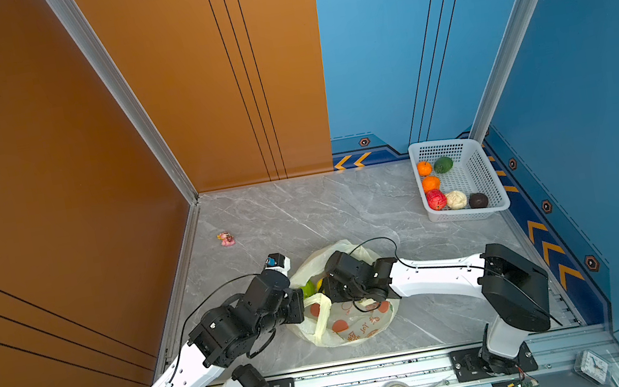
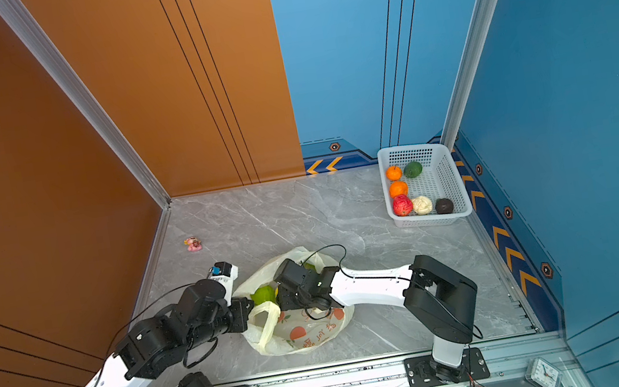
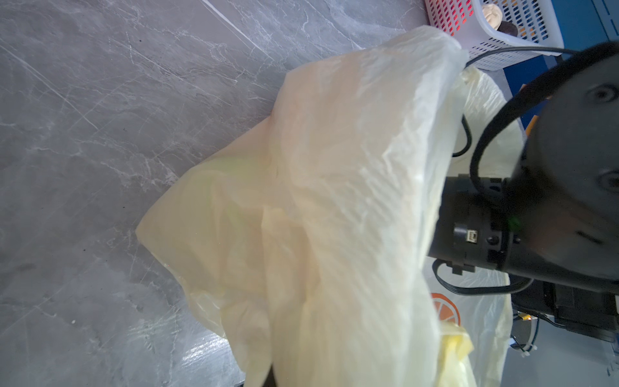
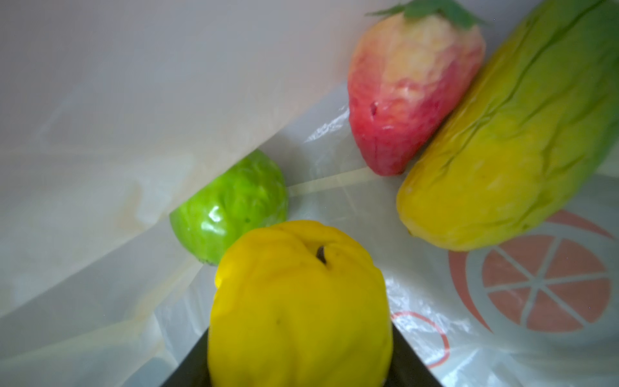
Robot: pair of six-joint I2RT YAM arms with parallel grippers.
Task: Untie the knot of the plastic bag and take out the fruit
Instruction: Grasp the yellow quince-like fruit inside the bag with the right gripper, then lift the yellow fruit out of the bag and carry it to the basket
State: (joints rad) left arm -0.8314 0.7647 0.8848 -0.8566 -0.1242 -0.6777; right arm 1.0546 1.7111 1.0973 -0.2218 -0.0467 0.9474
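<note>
On tabletop (image 1: 302, 212) between orange wall (image 1: 24, 185) and blue wall (image 1: 596, 73), plastic bag (image 1: 358, 327)

The plastic bag (image 1: 362, 327) carries red writing, upside down and too small to read. Yellow arrow chevrons (image 1: 357, 161) mark the wall's blue base strip (image 1: 379, 155). The clock (image 1: 592, 366) has numerals too small to read.

Inside plastic bag (image 1: 347, 334), fruit (image 4: 301, 301); basket (image 1: 467, 215) behind, right.

Grey marble tabletop (image 1: 302, 212), bearing plastic bag (image 1: 363, 329), white basket (image 1: 471, 213) far right, pink toy figure (image 1: 226, 239)
</note>
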